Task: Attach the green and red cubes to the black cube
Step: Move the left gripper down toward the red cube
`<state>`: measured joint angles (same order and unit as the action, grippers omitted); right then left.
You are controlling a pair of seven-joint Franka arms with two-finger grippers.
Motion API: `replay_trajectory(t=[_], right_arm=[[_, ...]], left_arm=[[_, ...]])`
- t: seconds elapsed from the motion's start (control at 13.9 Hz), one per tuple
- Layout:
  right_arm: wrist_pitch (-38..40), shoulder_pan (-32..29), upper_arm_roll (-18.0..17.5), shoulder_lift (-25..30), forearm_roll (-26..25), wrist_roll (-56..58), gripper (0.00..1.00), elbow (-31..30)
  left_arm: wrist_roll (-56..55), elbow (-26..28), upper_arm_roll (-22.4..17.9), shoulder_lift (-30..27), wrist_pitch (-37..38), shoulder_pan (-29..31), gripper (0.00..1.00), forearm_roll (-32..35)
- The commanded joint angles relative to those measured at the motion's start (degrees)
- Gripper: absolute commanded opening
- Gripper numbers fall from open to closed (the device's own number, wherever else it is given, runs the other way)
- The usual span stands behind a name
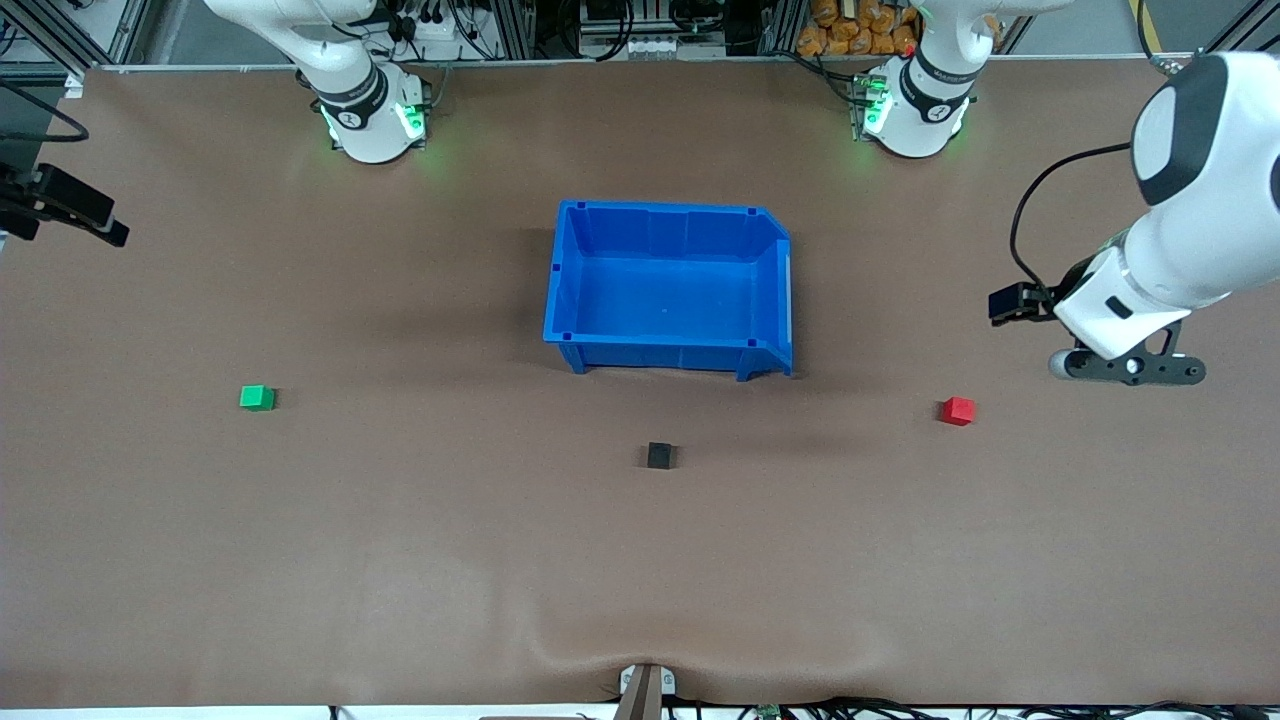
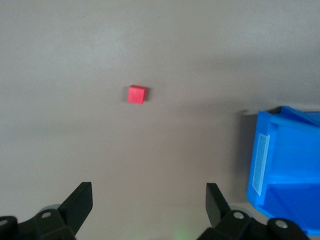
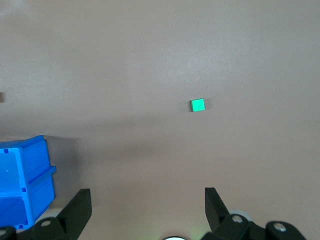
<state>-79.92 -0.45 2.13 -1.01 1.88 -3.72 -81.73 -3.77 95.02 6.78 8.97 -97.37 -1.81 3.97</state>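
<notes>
The green cube (image 1: 257, 398) lies on the brown table toward the right arm's end. The red cube (image 1: 957, 411) lies toward the left arm's end. The black cube (image 1: 659, 456) sits between them, a little nearer the front camera. All three are apart. My left gripper (image 1: 1125, 368) hangs high over the table, open and empty (image 2: 148, 205); the red cube (image 2: 136, 94) shows in its wrist view. My right gripper (image 3: 147, 207) is open and empty, high over the table, with the green cube (image 3: 198, 105) in its wrist view.
A large blue bin (image 1: 670, 290) stands empty mid-table, farther from the front camera than the black cube. It also shows in the left wrist view (image 2: 285, 165) and in the right wrist view (image 3: 22, 180). Both arm bases stand along the table's edge farthest from the camera.
</notes>
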Motion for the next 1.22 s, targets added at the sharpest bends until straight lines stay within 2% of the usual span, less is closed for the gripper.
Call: replay_trajectory(t=[0.0,0.29,0.43,0.65,0.94,1.15], right_arm=[[-0.1,-0.4,0.0,-2.1,0.4,0.8,1.0,0.3],[-2.1,-0.8,0.0,-4.6,0.1,0.8,1.0,0.3],[-3.4,-1.0,0.0,-5.7,0.1,0.8,1.0,0.3],[-3.8,-1.6,0.0,-8.9,0.2,0.8,1.0,0.4],[-7.4,-1.6,0.0,-10.8,0.4,0.8,1.0,-0.2],[-7.5,-1.7,0.0,-12.5,0.5,0.3,1.0,-0.2]], left_arm=[[-0.9,6.0,0.5,-1.0,-6.9,0.2,1.0,1.3],[-0.9,15.1,0.4,0.6,-20.4,0.8,1.0,1.4],[-0.9,17.4,0.3,2.5,-24.7,1.1,1.0,1.5],[-0.6,18.8,0.2,5.3,-28.3,2.3,1.0,1.7],[0.0,19.1,0.4,10.6,-31.3,2.2,1.0,7.8],[2.3,19.0,0.4,11.8,-32.2,2.5,1.0,8.2]])
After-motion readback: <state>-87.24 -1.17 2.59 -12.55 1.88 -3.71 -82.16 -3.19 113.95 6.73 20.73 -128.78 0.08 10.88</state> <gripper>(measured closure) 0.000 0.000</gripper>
